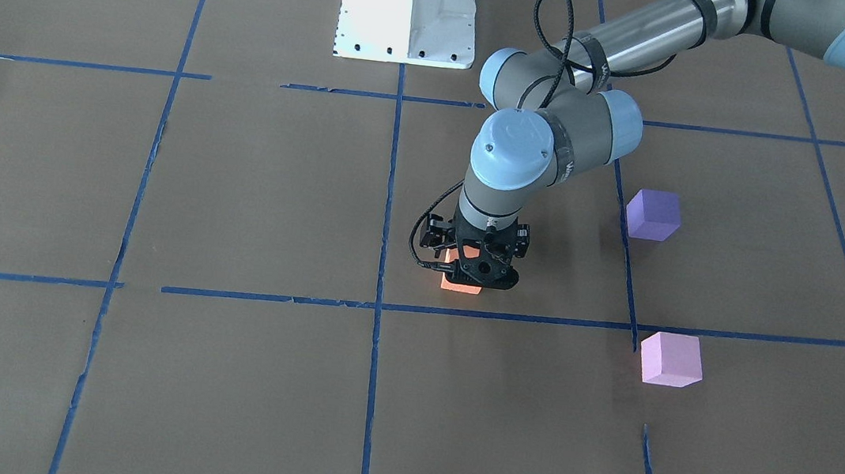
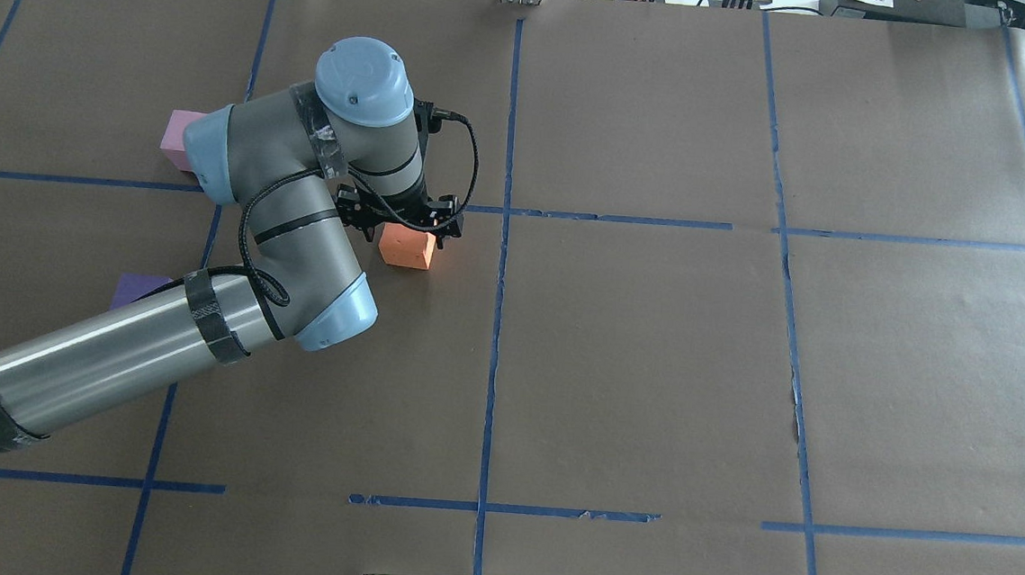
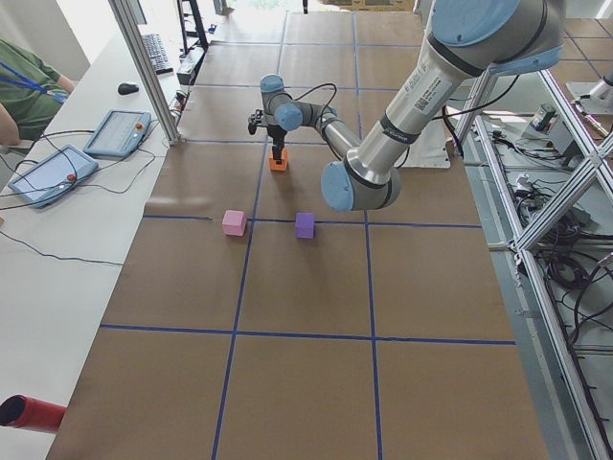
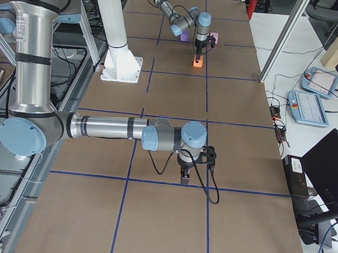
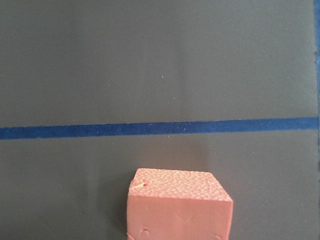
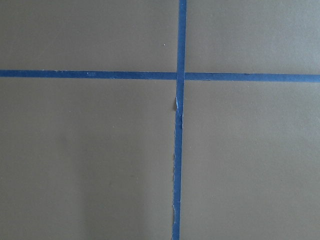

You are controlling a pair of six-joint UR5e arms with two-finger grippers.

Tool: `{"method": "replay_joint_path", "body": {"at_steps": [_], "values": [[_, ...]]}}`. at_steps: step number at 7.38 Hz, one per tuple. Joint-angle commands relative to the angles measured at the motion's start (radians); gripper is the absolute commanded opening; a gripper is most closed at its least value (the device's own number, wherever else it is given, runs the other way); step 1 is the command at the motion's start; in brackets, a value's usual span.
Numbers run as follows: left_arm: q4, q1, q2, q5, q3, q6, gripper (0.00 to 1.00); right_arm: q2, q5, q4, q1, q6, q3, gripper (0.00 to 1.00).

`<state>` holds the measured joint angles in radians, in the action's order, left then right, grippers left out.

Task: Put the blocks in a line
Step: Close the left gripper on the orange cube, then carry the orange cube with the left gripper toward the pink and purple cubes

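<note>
Brown paper covers the whole counter (image 2: 650, 378), taped off into big squares with blue tape lines (image 2: 493, 367). So, here's what I can see from here.

The small orange foam cube (image 2: 407, 249) is inside one square, close to a tape line that runs past on its far side from the robot. The left gripper (image 1: 476, 268) points straight down right on top of it, with its black fingers reaching down toward the cube. They're wide open, not pinching it.

The darker violet foam cube (image 1: 652, 215) is well off to the robot's left of the orange cube and a bit closer to the robot. The pale pink foam cube (image 1: 670, 360) is also out to the robot's left of the orange one, a bit farther from the robot. Neither touches anything.

The right gripper (image 4: 185, 174) hangs pointing down way over on the robot's right of the orange cube, above a tape crossing. Can't tell whether that one is parted or clamped.
</note>
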<state>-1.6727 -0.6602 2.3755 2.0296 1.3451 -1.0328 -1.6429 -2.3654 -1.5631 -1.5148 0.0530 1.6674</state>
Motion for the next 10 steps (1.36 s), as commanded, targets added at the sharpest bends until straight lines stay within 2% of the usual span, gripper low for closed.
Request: {"method": "replay_joint_path", "body": {"at_steps": [1, 4, 5, 6, 7, 8, 10], "values": [[-0.022, 0.007, -0.007, 0.000, -0.009, -0.001, 1.00, 0.000, 0.000, 0.000, 0.001, 0.001, 0.000, 1.00], [-0.053, 0.008, -0.007, 0.000, -0.015, -0.050, 1.00, 0.000, 0.000, 0.000, 0.001, 0.001, 0.000, 1.00], [-0.053, 0.008, -0.007, -0.002, -0.014, -0.056, 0.83, 0.000, 0.000, 0.000, -0.001, 0.001, 0.000, 1.00], [-0.053, 0.008, -0.007, -0.015, -0.014, -0.061, 0.43, 0.000, 0.000, 0.000, -0.001, 0.001, 0.000, 1.00], [-0.053, 0.008, -0.005, -0.022, -0.008, -0.061, 0.12, 0.000, 0.000, 0.000, -0.001, 0.001, 0.000, 1.00], [-0.038, 0.001, -0.007, -0.034, 0.034, -0.062, 0.00, 0.000, 0.000, 0.000, -0.001, 0.001, 0.000, 1.00], [0.086, -0.031, -0.039, -0.048, 0.170, -0.053, 0.00, 0.000, 0.000, 0.000, 0.001, 0.001, -0.002, 1.00]]}}
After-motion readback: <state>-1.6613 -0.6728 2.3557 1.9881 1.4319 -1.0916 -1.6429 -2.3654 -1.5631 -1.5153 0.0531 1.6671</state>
